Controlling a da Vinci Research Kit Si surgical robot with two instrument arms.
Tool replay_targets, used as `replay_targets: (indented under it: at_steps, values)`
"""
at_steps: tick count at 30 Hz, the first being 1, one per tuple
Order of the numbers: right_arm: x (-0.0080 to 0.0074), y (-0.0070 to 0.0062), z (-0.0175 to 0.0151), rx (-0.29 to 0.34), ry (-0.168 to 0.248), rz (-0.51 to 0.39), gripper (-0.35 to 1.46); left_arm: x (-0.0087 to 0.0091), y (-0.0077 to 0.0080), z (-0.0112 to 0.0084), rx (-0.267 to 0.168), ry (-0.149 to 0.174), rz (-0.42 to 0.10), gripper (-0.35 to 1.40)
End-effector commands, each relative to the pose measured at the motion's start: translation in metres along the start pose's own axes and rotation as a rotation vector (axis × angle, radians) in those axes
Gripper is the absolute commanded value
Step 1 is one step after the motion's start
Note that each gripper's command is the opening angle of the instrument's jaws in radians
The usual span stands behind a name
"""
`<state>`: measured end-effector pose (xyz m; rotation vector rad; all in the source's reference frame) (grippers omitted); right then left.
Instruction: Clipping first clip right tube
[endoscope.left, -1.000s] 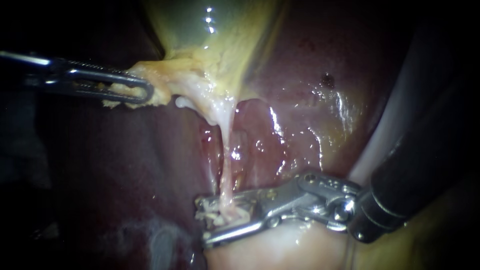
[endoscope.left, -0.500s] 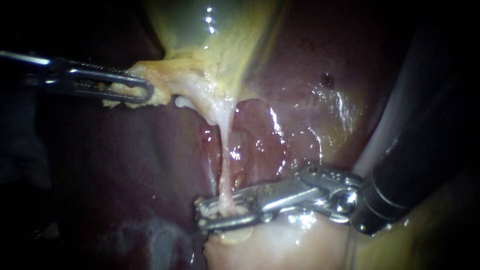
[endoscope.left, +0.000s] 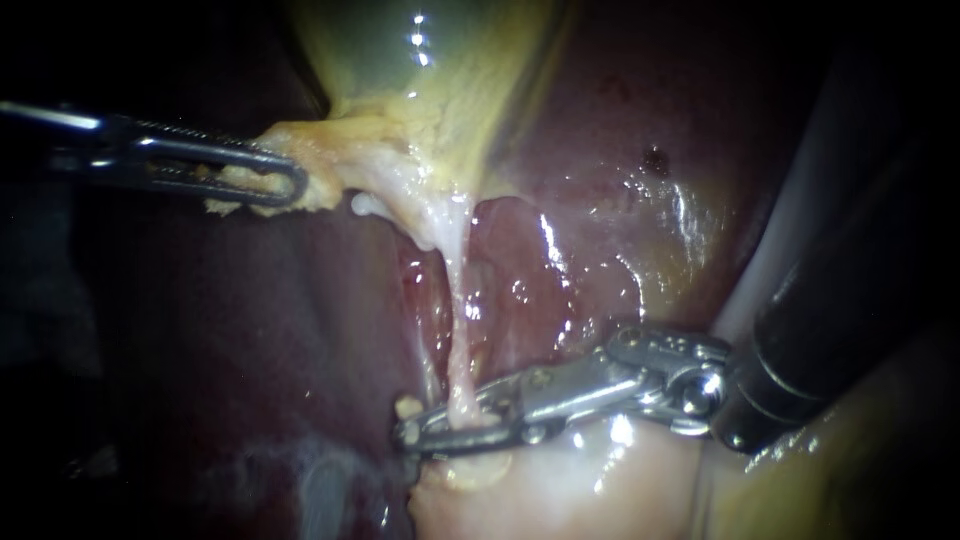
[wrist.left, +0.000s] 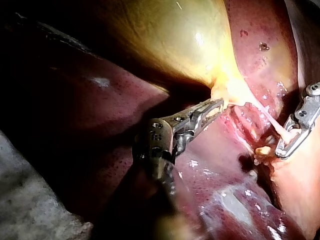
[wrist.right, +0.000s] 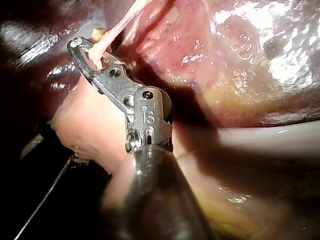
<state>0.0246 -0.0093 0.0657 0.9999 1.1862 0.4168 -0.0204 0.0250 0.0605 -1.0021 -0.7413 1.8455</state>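
The yellow gallbladder (endoscope.left: 430, 70) hangs at the top and narrows into a pale tube (endoscope.left: 458, 320) that runs down over the dark red liver (endoscope.left: 620, 150). My left instrument (endoscope.left: 292, 185) is shut on the fatty tissue at the gallbladder's neck, also seen in the left wrist view (wrist.left: 216, 105). My right instrument (endoscope.left: 418, 436) lies across the lower end of the tube, and both slim metal jaws press on it from two sides. In the right wrist view the tube (wrist.right: 122, 24) enters those jaws (wrist.right: 82, 50) near their tip.
A pale pink lump of tissue (endoscope.left: 540, 490) lies directly under the right jaws. A thinner strand (endoscope.left: 427, 350) runs beside the tube. The right instrument's dark shaft (endoscope.left: 840, 320) fills the lower right. A thin thread (wrist.right: 45, 200) shows beside the pale lump.
The right jaws have come together on the tube, from a clear gap to almost none. Their wrist has shifted slightly up and right. The left instrument has kept still.
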Motion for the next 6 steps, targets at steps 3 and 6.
replay_targets:
  at_steps: [3, 6]
  values:
    - [-0.0001, 0.0001, 0.0000, 0.013, -0.007, 0.014, -0.35, 0.0000, 0.0000, 0.0000, 0.000, 0.000, 0.000, -0.35]
    - [-0.0002, 0.0003, -0.0001, 0.018, -0.011, 0.018, -0.35, 0.0000, -0.0001, 0.0000, 0.000, 0.000, 0.000, -0.35]
